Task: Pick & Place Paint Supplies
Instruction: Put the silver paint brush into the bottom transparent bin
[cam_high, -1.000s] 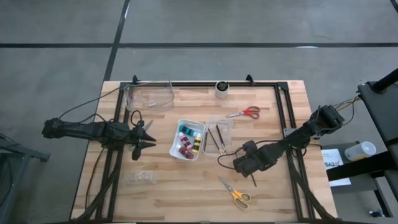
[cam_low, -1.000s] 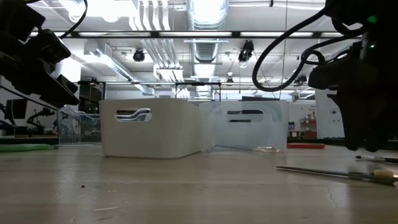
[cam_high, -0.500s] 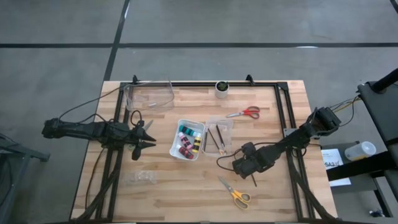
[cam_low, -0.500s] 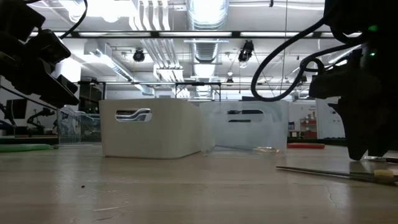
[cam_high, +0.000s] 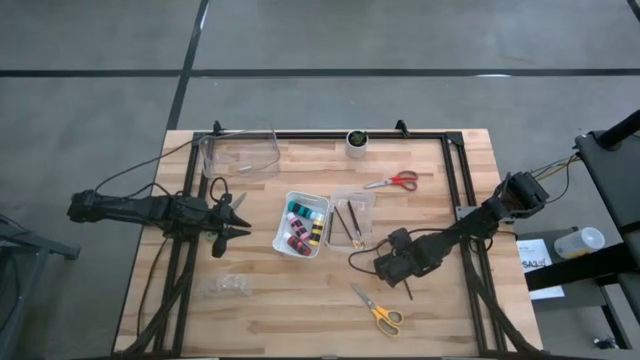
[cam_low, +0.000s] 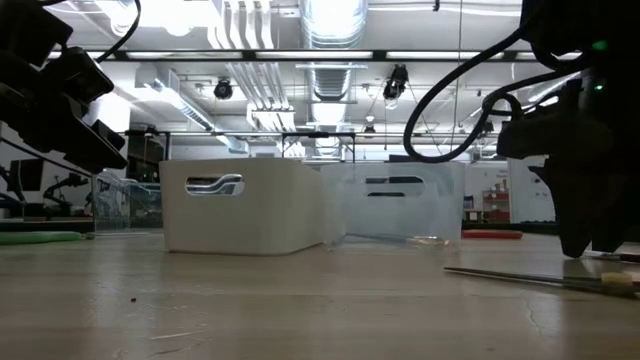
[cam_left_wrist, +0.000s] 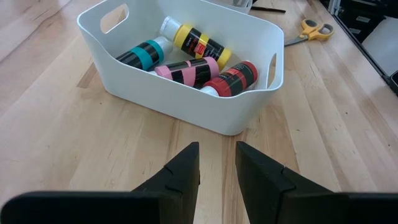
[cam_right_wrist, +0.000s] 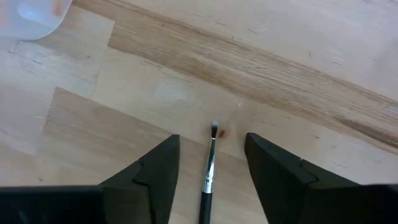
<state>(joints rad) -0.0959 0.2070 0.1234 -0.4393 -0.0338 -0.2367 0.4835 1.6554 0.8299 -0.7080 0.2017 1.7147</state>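
A thin dark brush (cam_right_wrist: 209, 167) lies flat on the wooden table; in the high view its free end (cam_high: 407, 291) sticks out from under my right gripper (cam_high: 396, 270). That gripper (cam_right_wrist: 214, 177) points down, open, one finger on either side of the brush, apart from it. Several paint bottles (cam_left_wrist: 189, 59) lie in a white bin (cam_high: 302, 224). More brushes (cam_high: 352, 222) lie in a clear tray beside it. Red scissors (cam_high: 393, 182) and yellow scissors (cam_high: 378, 310) lie flat on the table. My left gripper (cam_left_wrist: 217, 163) waits at the left (cam_high: 238, 232), slightly open with nothing between its fingers.
A white cup (cam_high: 357, 140) stands at the far edge, and a clear container (cam_high: 238, 154) at the far left. A small clear piece (cam_high: 222, 288) lies near the left front. A black frame (cam_high: 452, 170) runs around the tabletop.
My right gripper has come down a little toward the table over the brush. The brush has stayed where it was.
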